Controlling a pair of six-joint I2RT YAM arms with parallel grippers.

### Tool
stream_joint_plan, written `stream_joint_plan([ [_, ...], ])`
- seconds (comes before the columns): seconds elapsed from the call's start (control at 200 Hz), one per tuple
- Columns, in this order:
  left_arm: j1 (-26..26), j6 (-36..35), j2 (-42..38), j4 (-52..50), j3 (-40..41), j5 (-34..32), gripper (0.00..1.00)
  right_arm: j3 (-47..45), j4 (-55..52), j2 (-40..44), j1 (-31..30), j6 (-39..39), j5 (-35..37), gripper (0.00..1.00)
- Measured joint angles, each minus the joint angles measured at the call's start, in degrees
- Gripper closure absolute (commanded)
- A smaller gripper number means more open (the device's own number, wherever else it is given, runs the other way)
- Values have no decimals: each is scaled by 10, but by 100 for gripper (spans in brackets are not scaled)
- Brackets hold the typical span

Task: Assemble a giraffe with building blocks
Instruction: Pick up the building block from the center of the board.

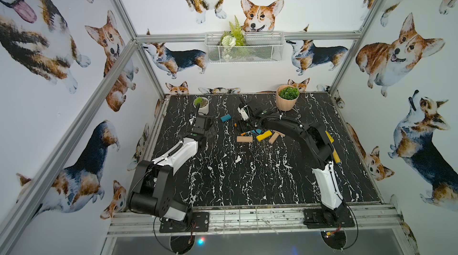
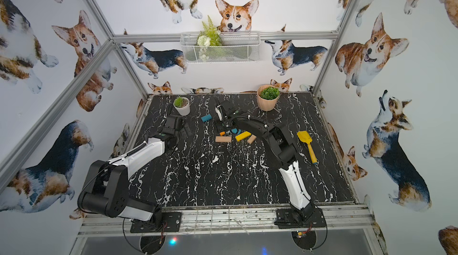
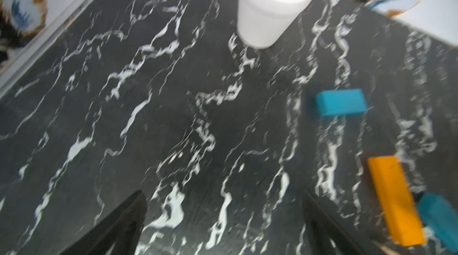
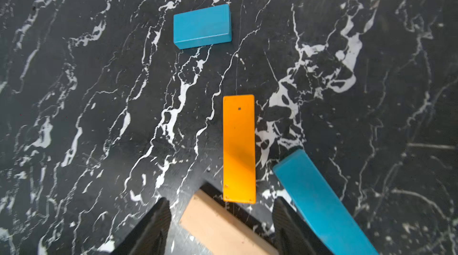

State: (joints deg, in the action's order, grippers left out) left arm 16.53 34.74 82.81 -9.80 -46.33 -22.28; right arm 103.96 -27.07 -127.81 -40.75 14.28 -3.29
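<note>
Orange block (image 4: 239, 147) bears a small dark dot.

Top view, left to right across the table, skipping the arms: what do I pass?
white pot → lone teal block → level tan block → yellow block → slanted tan block → tan pot → shovel

The left arm (image 1: 173, 153) and right arm (image 1: 327, 186) have white shells over black joints, thin black cables, and tapered black fingers (image 4: 148, 229).
</note>
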Motion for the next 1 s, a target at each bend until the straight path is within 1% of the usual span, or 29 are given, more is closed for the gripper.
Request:
stream_joint_plan([
  [0.065, 1, -4, -22, 12, 38, -2, 0, 23, -16, -21, 0, -11, 10, 23],
  [0.135, 3, -19, -31, 32, 53, -4, 0, 45, -33, -40, 2, -24, 19, 23],
  [0.23, 4, -47, -27, 57, 50, -4, 0, 74, -57, -60, -1, -37, 27, 24],
  [0.315, 10, -74, -7, 77, 40, -6, 0, 90, -72, -73, -5, -49, 32, 24],
  [0.466, 14, -87, 19, 73, 35, 8, 0, 102, -89, -81, -10, -60, 37, 26],
  [0.611, 15, -93, 19, 95, 37, 21, 0, 144, -105, -106, -12, -68, 43, 31],
  [0.706, 15, -93, 9, 108, 45, 29, 0, 160, -111, -120, -15, -70, 43, 32],
  [0.831, 15, -94, -14, 129, 68, 30, 0, 161, -122, -130, -19, -75, 47, 36],
  [0.836, 15, -94, -16, 129, 70, 29, 0, 162, -122, -130, -19, -75, 47, 40],
  [0.876, 15, -90, -26, 132, 77, 25, 0, 162, -122, -131, -20, -77, 47, 42],
  [0.886, 15, -90, -31, 133, 81, 23, 0, 162, -122, -132, -21, -77, 47, 45],
  [0.916, 15, -89, -36, 133, 83, 20, 0, 163, -122, -132, -23, -78, 47, 48],
  [0.971, 14, -84, -50, 145, 95, 9, 0, 163, -122, -132, -24, -81, 48, 55],
  [0.996, 14, -83, -53, 150, 99, 7, 0, 163, -122, -132, -25, -80, 48, 56],
])
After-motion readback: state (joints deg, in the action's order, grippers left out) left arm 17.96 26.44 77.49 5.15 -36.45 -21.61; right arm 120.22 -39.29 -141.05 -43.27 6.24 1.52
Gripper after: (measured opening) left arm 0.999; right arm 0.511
